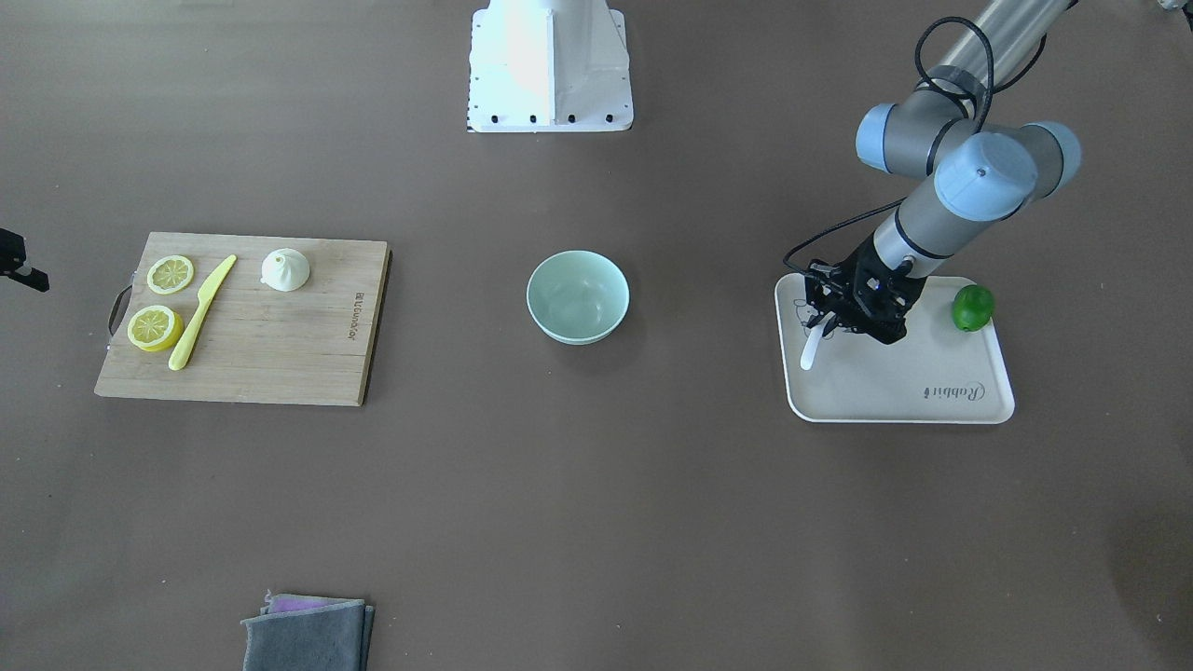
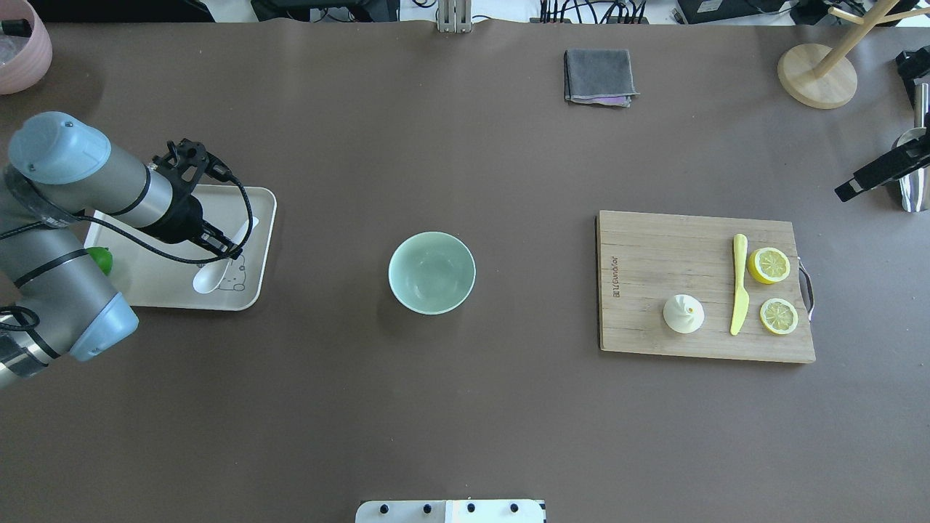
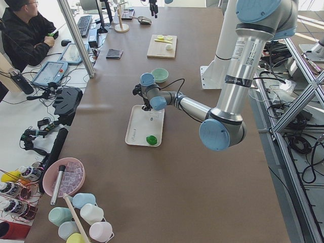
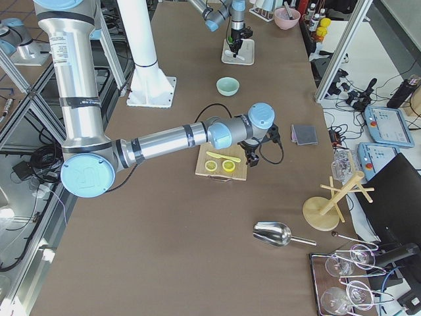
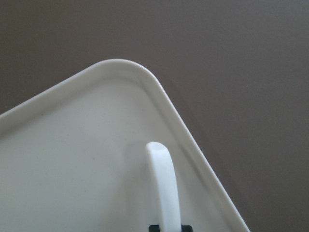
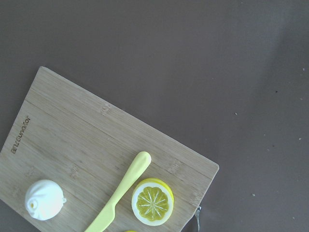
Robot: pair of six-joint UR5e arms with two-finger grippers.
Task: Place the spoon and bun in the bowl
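Note:
The white spoon lies on the cream tray at the table's left, with its handle pointing away from the robot. My left gripper is down on the handle. In the left wrist view the handle runs between two black fingertips that touch its sides. The mint-green bowl stands empty mid-table. The cream bun sits on the wooden cutting board at the right. My right gripper hovers beyond the board's right end; it is wide open.
A yellow-green knife and two lemon halves share the board. A green lime sits on the tray. A folded grey cloth, a wooden stand and a pink bowl are along the far edge.

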